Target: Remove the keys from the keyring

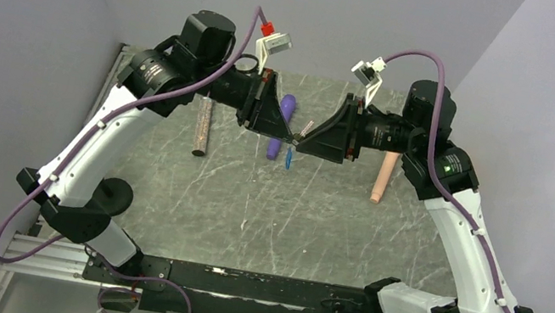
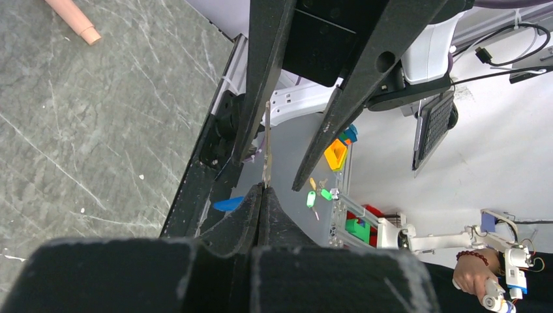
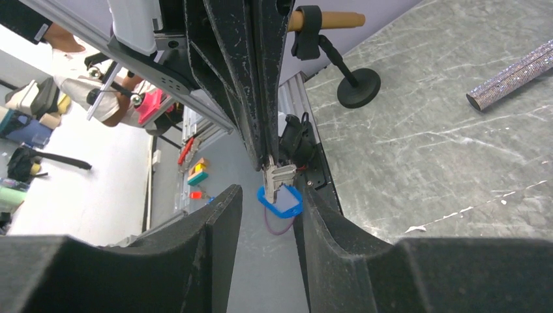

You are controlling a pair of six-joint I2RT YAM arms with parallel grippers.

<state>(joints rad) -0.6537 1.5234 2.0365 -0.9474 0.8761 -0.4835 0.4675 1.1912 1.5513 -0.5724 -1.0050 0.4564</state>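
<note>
Grey marbled table [image 1: 248, 203] lies below both arms [image 1: 111, 127] bent inward, meeting mid-air: left gripper [image 2: 261, 188] pinches a thin metal key [image 2: 267, 143], blue plastic keyring [image 3: 283, 203] dangling beneath, right gripper [image 3: 268, 191] parted around them.

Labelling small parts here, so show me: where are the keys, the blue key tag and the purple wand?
keys [image 3: 278, 177], right wrist view, on the grey metal blade.
blue key tag [image 3: 284, 203], right wrist view, on its middle.
purple wand [image 1: 288, 108], top external view, on its far rounded end.
</note>
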